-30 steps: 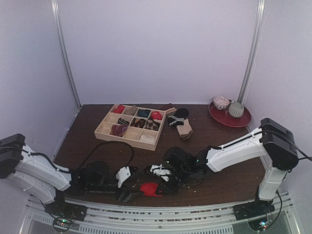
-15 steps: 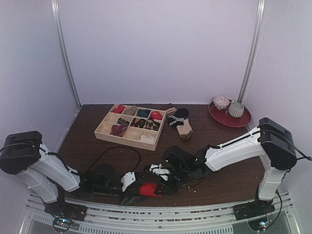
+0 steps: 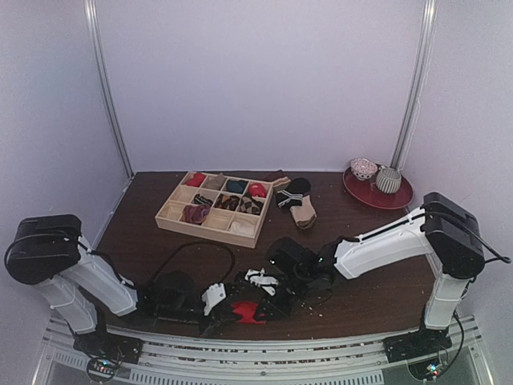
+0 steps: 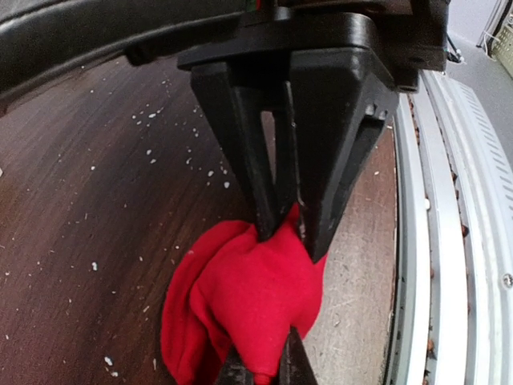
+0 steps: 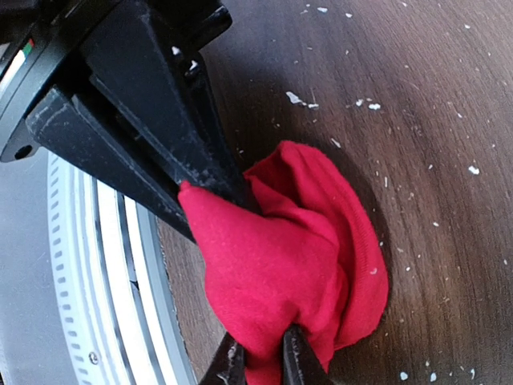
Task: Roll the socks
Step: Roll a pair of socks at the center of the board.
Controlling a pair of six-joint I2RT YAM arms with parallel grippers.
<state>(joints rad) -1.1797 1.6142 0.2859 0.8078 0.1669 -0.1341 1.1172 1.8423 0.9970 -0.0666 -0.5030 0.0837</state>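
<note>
We note the left end effector (image 4: 263, 370) and the right end effector (image 5: 256, 362) each pinching the bunched bright red fabric sock (image 4: 256, 305) near the dark wooden tabletop (image 4: 96, 200) edge.

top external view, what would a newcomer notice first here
The bright red sock at the near edge of the table, pinched from opposite sides by the left gripper and the right gripper. Then the wooden compartment tray further back on the left, and the red plate at the rear right.
</note>
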